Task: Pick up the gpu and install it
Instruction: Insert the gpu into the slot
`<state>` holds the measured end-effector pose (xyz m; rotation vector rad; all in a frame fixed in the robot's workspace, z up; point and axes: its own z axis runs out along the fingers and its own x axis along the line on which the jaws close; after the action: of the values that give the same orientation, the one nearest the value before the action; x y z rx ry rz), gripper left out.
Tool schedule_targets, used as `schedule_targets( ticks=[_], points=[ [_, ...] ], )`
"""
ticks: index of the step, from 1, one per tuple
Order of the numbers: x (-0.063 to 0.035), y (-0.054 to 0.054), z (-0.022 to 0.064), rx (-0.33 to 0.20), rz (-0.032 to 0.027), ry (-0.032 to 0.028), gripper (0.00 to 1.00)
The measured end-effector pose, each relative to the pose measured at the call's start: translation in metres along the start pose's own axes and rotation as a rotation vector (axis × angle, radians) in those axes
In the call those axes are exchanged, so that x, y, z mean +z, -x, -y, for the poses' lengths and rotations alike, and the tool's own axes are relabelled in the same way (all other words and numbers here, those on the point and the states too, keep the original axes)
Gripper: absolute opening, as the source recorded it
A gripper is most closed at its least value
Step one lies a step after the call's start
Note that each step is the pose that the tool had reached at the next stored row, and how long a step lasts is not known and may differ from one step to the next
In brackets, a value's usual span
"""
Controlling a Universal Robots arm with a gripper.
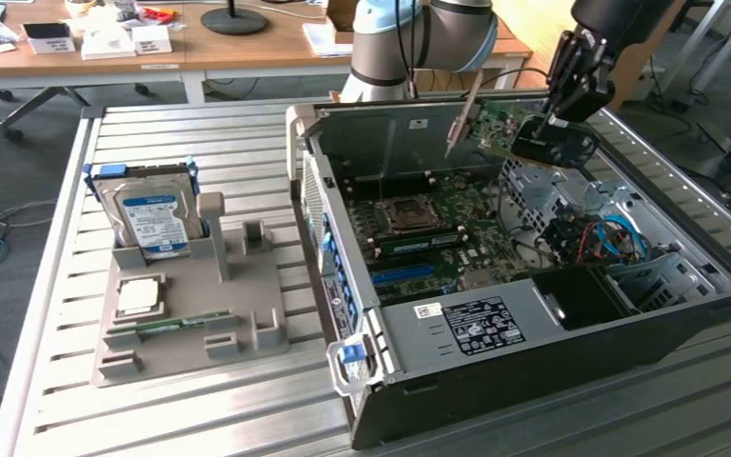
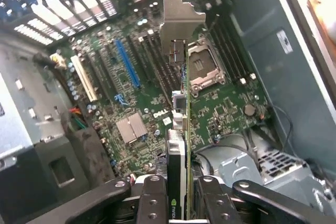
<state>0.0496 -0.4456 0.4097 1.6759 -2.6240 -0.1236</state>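
One gpu (image 1: 499,124), clamped between two fingers (image 2: 153,203), hangs over one open case (image 1: 569,371); one hard drive (image 1: 149,217) and seemingly one processor (image 1: 137,295) sit in one grey holder (image 1: 182,357).

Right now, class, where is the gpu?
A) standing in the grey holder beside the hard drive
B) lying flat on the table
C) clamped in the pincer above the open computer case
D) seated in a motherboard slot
C: the pincer is shut on the gpu, which hangs edge-on above the motherboard of the open computer case, not yet in a slot.
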Motion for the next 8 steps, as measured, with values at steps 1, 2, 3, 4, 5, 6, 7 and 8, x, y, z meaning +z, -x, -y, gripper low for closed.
schedule_targets(
  ticks=[1,2,3,4,5,6,7,8],
  points=[
    [0.0,0.0,0.0,-0.017,-0.0014,0.0004,0.27],
    [0.0,0.0,0.0,-0.033,-0.0027,0.0007,0.27],
    [0.0,0.0,0.0,-0.047,-0.0039,0.001,0.27],
    [0.0,0.0,0.0,-0.051,-0.0041,0.0011,0.27],
    [0.0,0.0,0.0,-0.051,-0.0042,0.0011,0.27],
    [0.0,0.0,0.0,-0.051,-0.0042,0.0011,0.27],
    [0.0,0.0,0.0,-0.051,-0.0042,0.0011,0.27],
    [0.0001,0.0,0.0,-0.051,-0.0041,0.0011,0.27]
  ],
)
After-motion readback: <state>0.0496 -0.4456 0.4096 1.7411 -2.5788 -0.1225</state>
